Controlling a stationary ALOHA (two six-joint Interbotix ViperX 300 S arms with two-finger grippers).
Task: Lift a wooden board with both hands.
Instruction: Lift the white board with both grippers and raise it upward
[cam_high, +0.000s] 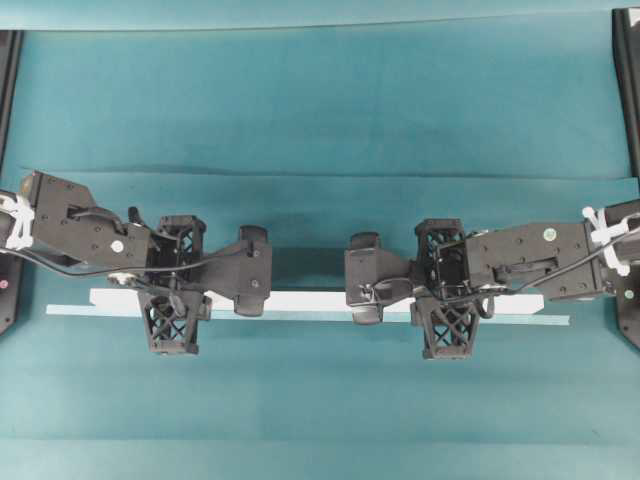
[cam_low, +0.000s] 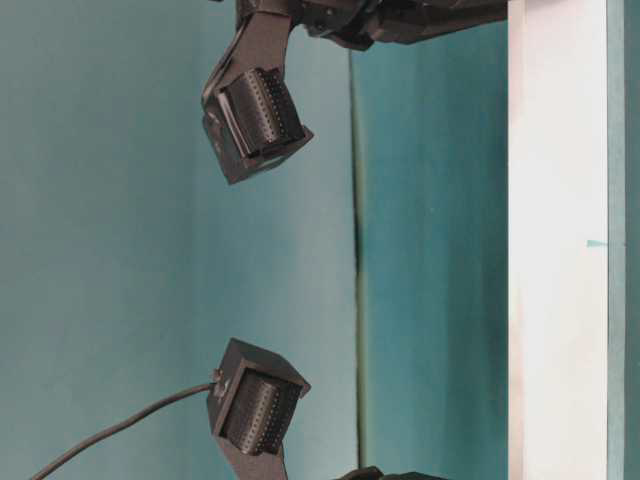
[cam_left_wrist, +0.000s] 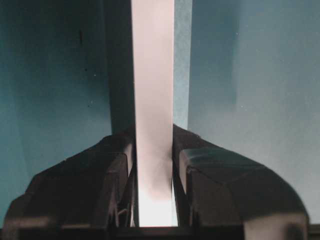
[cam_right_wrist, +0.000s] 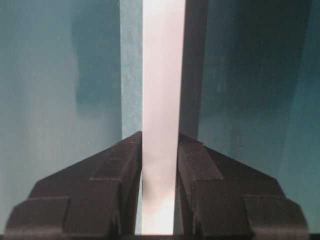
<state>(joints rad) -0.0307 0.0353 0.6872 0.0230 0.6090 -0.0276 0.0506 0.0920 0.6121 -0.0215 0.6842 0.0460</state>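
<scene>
The wooden board (cam_high: 310, 301) is a long white plank lying left to right across the teal table. My left gripper (cam_high: 172, 291) is shut on it near its left end, one lattice finger on each long edge. Near the right end, my right gripper (cam_high: 442, 292) grips it the same way. In the left wrist view the board (cam_left_wrist: 152, 75) runs straight out between the closed fingers of the left gripper (cam_left_wrist: 153, 145). The right wrist view shows the board (cam_right_wrist: 162, 65) pinched by the right gripper (cam_right_wrist: 160, 140). I cannot tell whether the board is off the table.
A thinner, longer pale teal strip (cam_high: 300, 316) runs along the board's near edge and sticks out past both ends. It also shows beside the board as the strip (cam_left_wrist: 182, 60) and the strip (cam_right_wrist: 131, 65). Black frame rails (cam_high: 628, 90) stand at the table's sides.
</scene>
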